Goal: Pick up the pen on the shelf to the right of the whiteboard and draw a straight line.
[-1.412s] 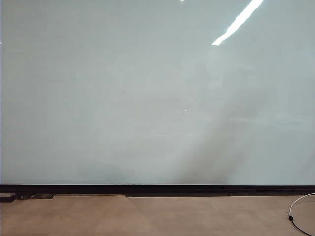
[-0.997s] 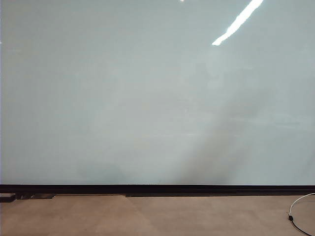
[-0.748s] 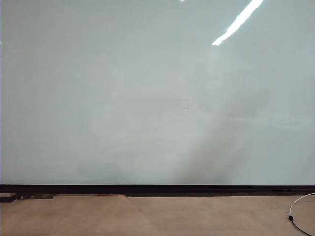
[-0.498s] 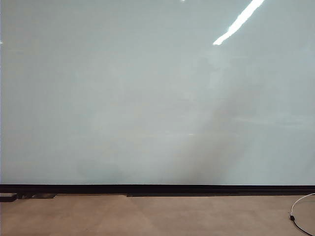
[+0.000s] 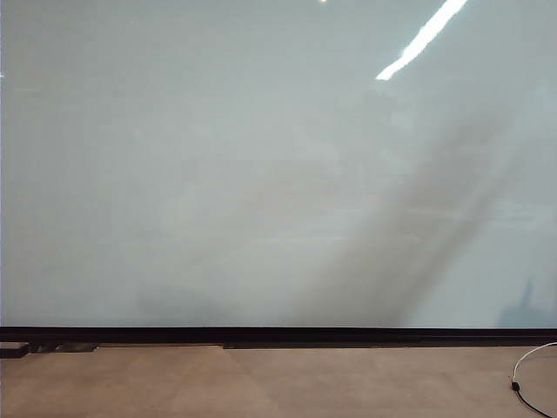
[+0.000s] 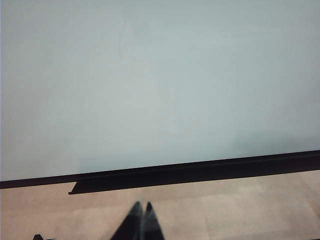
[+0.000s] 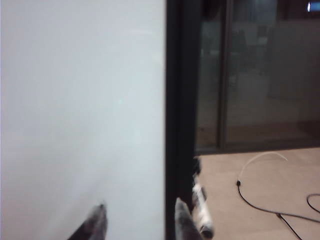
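The whiteboard fills the exterior view, pale and glossy, with a black strip along its bottom; no stroke shows on it and neither gripper appears there. In the right wrist view the white pen, with a dark band and dark end, lies along the black edge beside the whiteboard. My right gripper is open and empty, and one fingertip is close beside the pen, which is outside the jaws. My left gripper is shut and empty, above the floor before the whiteboard.
Beige floor runs below the board. A thin cable lies at the floor's right, also seen as a cable beyond the pen. Dark glass panels stand past the board's edge.
The dim shadow on the board's right half has swung further right, and a small dark reflection has appeared near its lower right corner. Nothing else differs.
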You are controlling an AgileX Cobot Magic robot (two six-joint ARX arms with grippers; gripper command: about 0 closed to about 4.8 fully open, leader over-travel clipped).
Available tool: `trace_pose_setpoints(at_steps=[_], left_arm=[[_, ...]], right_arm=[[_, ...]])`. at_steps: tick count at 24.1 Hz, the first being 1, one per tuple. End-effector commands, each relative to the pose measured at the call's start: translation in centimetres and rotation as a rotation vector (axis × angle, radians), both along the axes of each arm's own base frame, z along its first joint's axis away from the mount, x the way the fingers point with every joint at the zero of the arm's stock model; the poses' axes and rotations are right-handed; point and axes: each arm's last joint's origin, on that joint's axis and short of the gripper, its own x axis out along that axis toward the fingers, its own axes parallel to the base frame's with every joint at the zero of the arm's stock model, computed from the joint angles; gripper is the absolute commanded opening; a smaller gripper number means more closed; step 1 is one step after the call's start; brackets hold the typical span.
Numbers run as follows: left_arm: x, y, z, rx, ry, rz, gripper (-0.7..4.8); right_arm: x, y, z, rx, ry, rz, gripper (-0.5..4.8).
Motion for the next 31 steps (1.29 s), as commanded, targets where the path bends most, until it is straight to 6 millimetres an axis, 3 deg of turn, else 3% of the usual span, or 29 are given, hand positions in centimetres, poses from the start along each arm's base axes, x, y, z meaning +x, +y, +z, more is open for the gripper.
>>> trace_pose_setpoints(at_steps=[1, 3, 6, 11, 15, 20, 24, 31], left_arm=[[0.0, 0.0, 0.2, 0.001, -0.016, -0.003, -0.05], [0.0, 0.0, 0.2, 0.001, -0.015, -0.003, -0.05], [0.0, 0.0, 0.2, 0.001, -0.016, -0.005, -0.05], [0.0, 0.0, 0.3, 0.001, -0.017, -0.003, -0.05], [0.0, 0.0, 0.2, 0.001, -0.016, -0.003, -0.05], [0.0, 0.0, 0.2, 0.001, -0.016, -0.003, -0.05], [0.0, 0.0, 0.2, 0.001, -0.016, -0.003, -0.05], [0.0, 0.0, 0.2, 0.001, -0.016, -0.003, -0.05]], right_arm=[[1.7, -3.2, 1.0, 0.055, -0.012, 0.104, 2.78], [3.2, -5.0, 0.6, 0.026, -0.003, 0.156, 3.33], [4.7, -6.0, -0.1, 0.007, -0.012, 0.181, 3.43], [7.1, -7.3, -4.2, -0.025, 0.094, 0.125, 3.45], [8.0, -7.9, -6.9, -0.022, 0.131, 0.105, 4.26], [9.1, -8.7, -9.7, -0.007, 0.162, 0.112, 4.46], [10.2, -9.0, -9.8, -0.055, 0.155, 0.148, 4.45], [14.0, -9.6, -10.3, -0.077, 0.136, 0.213, 4.44]])
